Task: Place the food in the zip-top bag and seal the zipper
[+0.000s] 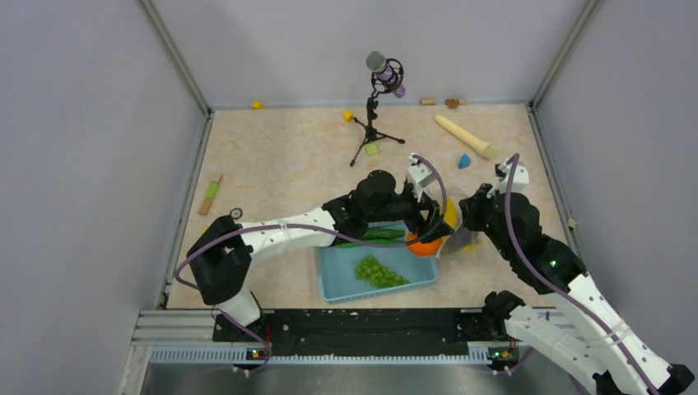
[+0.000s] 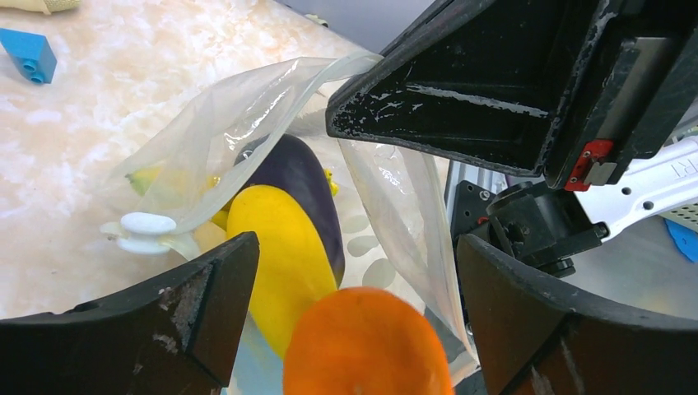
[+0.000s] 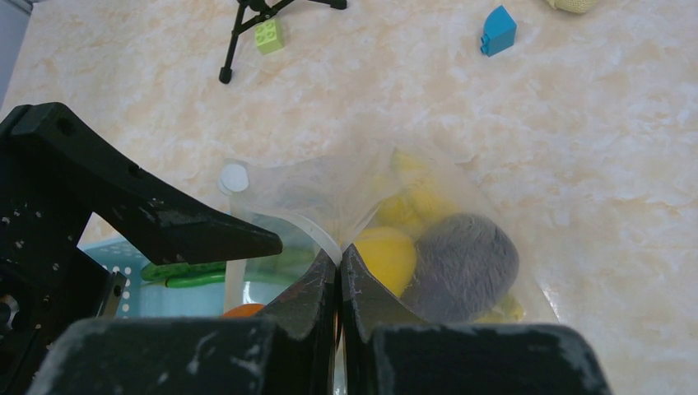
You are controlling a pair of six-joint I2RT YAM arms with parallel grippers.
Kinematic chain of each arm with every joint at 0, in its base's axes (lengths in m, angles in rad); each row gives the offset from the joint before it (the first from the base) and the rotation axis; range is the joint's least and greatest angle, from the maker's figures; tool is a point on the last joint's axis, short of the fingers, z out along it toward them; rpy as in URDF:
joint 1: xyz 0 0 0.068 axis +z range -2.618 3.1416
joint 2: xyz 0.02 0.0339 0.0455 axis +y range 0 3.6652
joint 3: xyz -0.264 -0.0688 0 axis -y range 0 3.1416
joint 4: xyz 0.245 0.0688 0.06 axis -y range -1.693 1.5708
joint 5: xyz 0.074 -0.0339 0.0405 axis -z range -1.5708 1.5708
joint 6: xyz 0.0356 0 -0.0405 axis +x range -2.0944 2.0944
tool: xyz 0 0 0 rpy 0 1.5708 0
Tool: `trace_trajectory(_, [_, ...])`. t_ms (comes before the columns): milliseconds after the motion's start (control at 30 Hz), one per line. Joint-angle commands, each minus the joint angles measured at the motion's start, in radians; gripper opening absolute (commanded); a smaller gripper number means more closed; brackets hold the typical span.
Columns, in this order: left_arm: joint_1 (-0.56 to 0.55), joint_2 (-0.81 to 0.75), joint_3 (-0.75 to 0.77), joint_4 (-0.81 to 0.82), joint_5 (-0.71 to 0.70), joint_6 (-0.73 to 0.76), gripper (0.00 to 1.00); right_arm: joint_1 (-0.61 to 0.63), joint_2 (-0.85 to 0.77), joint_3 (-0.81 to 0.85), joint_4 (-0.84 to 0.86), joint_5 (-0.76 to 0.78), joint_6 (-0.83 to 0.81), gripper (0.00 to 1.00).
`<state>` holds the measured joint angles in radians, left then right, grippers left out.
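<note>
While my right hand [image 3: 339, 265] pinches the bag's [image 3: 288, 193] mouth edge, fingers closed on the plastic, the bag lies on the right half of the table, just beside the basket's [image 1: 339, 280] far right corner. Left hand [image 2: 358, 255] is at the opening, fingers wide, with the orange [image 2: 362, 341] between them; I cannot tell whether they grip it. Eggplant [image 2: 296, 177] and yellow fruit [image 2: 276, 255] are inside.

Step in hand: loading the orange. Next: clear it past the lip, then fetch grapes [image 1: 379, 271] and cucumber [image 1: 383, 234]. Sealing comes last.
</note>
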<state>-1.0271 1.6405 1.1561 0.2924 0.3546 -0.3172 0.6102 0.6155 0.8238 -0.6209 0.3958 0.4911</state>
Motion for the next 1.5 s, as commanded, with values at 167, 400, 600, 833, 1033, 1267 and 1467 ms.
trace_trajectory(167, [-0.002, -0.070, -0.039, 0.052, -0.030, -0.010, 0.97, -0.006, -0.010, -0.006, 0.050, 0.013, 0.007, 0.00])
trace_trajectory(400, [-0.006, -0.133, -0.089, 0.049, -0.031, -0.020, 0.97, -0.006, -0.010, -0.006, 0.050, 0.012, 0.007, 0.00])
trace_trajectory(600, [-0.005, -0.219, -0.132, 0.072, -0.009, -0.019, 0.97, -0.007, -0.008, -0.006, 0.051, 0.009, 0.006, 0.00])
trace_trajectory(833, [-0.005, -0.366, -0.245, -0.048, -0.244, -0.009, 0.97, -0.007, -0.007, -0.005, 0.050, 0.003, 0.003, 0.00])
trace_trajectory(1033, [-0.004, -0.557, -0.439, -0.131, -0.521, -0.128, 0.97, -0.009, -0.005, -0.005, 0.053, 0.002, 0.002, 0.00])
trace_trajectory(1267, [-0.003, -0.620, -0.583, -0.145, -0.539, -0.190, 0.97, -0.009, -0.006, -0.003, 0.053, -0.010, 0.001, 0.00])
trace_trajectory(1467, [-0.004, -0.431, -0.483, -0.121, -0.364, -0.151, 0.94, -0.009, -0.008, -0.003, 0.054, -0.009, 0.002, 0.00])
